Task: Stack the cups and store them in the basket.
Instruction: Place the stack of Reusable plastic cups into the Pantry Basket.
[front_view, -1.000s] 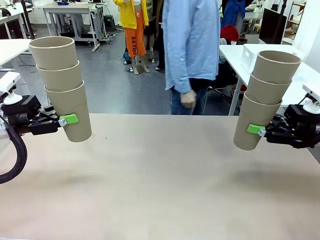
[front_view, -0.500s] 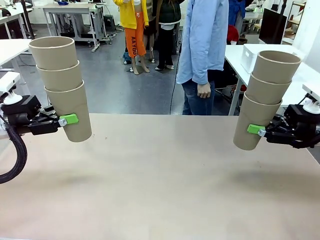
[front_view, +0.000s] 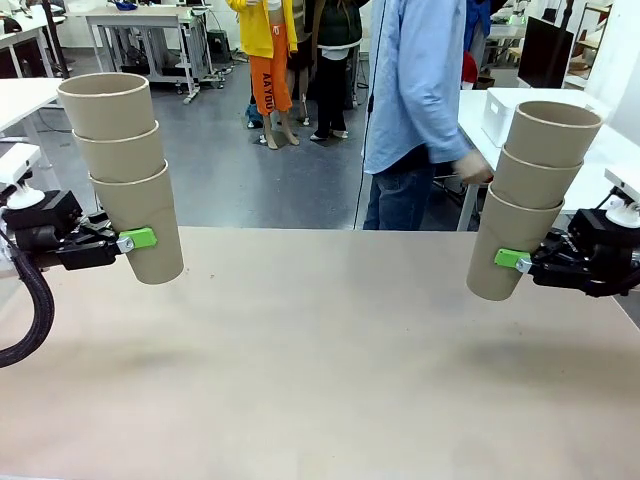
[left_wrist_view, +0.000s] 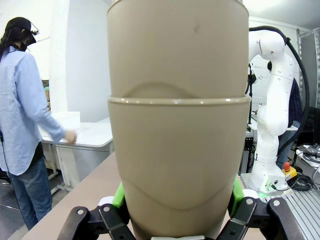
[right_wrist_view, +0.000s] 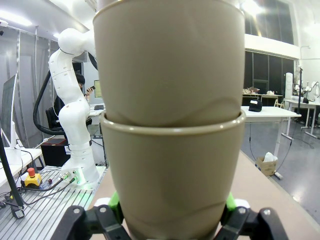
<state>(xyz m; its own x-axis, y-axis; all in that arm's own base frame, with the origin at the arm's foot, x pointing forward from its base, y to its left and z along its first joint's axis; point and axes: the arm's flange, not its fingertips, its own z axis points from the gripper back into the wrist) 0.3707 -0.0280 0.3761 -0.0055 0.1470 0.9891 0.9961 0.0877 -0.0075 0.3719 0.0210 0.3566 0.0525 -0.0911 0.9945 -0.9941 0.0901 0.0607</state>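
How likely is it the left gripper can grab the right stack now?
Probably not: the left gripper is shut on the left stack, and the right stack is across the table in the right gripper.

1. Grey floor (front_view: 220, 170) lies beyond the tan tabletop (front_view: 320, 380).
2. White left tables (front_view: 150, 20) on metal legs stand at the far left; a white right table (front_view: 612, 150) stands opposite.
3. A black monitor (front_view: 545, 50) stands at the far right.
4. Left wrist view: a plain white wall (left_wrist_view: 80, 60).
5. Right wrist view: bright ceiling lights (right_wrist_view: 248, 7), dark glazed panels (right_wrist_view: 260, 70), a white far table (right_wrist_view: 270, 113).
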